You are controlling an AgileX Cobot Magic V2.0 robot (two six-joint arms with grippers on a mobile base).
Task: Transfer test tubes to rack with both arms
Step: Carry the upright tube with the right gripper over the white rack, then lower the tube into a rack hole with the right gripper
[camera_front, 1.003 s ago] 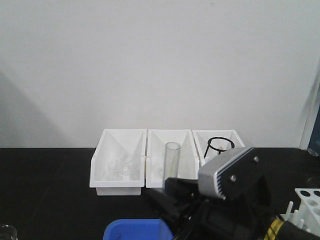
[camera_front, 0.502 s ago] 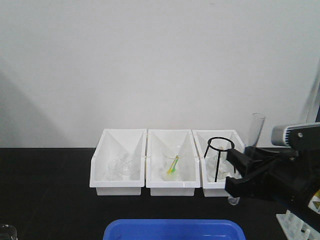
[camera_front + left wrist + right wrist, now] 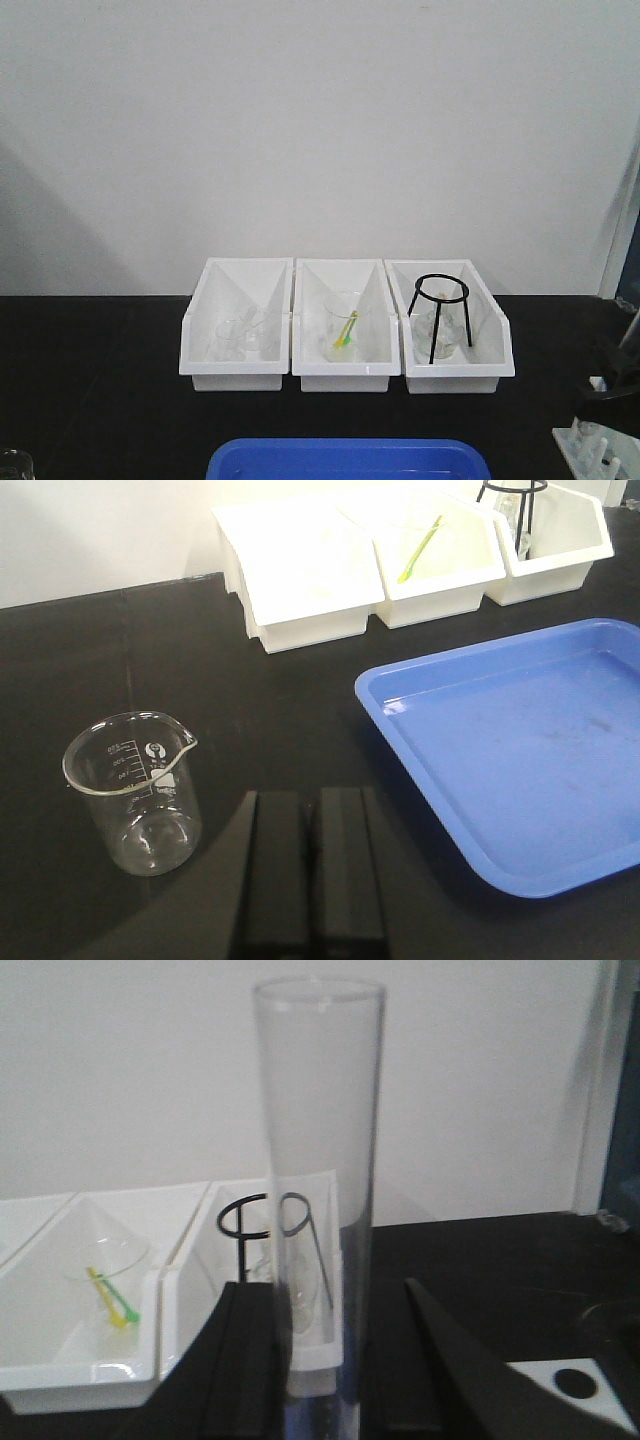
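Observation:
A clear test tube [image 3: 318, 1160] stands upright between the black fingers of my right gripper [image 3: 325, 1385], which is shut on its lower part. In the front view that gripper [image 3: 618, 372] is at the far right edge, just above the white rack [image 3: 590, 445], and the tube [image 3: 632, 328] shows only faintly. One corner of the rack [image 3: 575, 1392], with a round hole, lies low and to the right of the fingers. My left gripper [image 3: 312, 870] is shut with nothing in it, low over the black table, next to a glass beaker [image 3: 130, 790].
Three white bins [image 3: 348, 372] stand in a row at the back. The middle one holds a beaker with a yellow-green stick [image 3: 345, 330], the right one a black wire stand [image 3: 441, 315]. A blue tray [image 3: 345, 458] lies at the front centre.
My right arm has carried the test tube from the centre of the front view, in front of the bins, to the far right edge above the rack. The bins are now uncovered.

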